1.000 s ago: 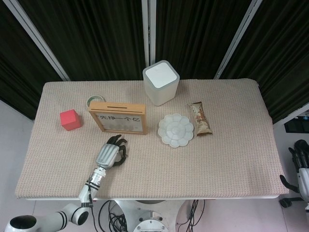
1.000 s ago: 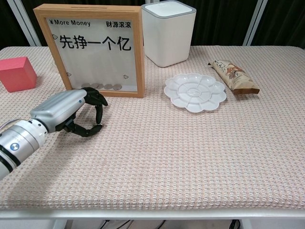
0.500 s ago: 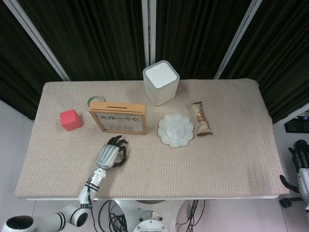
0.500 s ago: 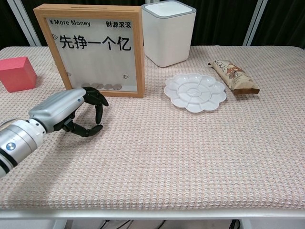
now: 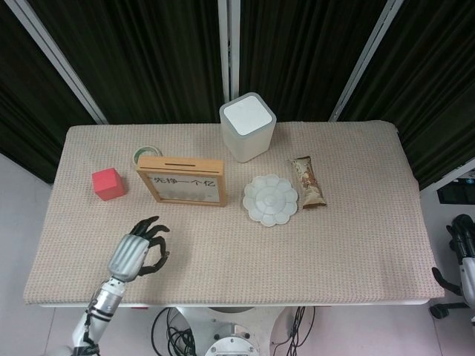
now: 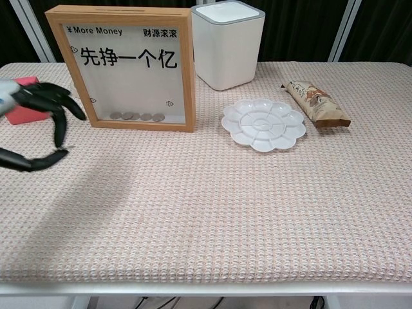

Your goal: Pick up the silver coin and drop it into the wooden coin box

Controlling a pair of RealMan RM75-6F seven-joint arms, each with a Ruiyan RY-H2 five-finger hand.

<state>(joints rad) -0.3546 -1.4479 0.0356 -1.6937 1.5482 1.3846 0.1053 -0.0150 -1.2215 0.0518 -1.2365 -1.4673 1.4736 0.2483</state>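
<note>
Beige woven cloth covers the table (image 5: 312, 245), and on it the wooden-framed coin box with a glass front (image 5: 182, 180) stands upright toward the back left, its top slot showing in the head view. Several silver coins (image 6: 136, 117) lie in a row inside along the bottom of the glass; no loose silver coin can be made out on the cloth. The left hand (image 5: 136, 252) hovers over the near left part of the table, well apart from the box, its dark fingers (image 6: 56, 106) spread and curved with a silver coin pinched between thumb and index fingertip. The right hand (image 5: 464, 236) hangs off the table's right edge; it is open. A red cube (image 5: 108, 184) sits left of the box, a white flower-shaped palette dish (image 5: 270, 199) to its right.
</note>
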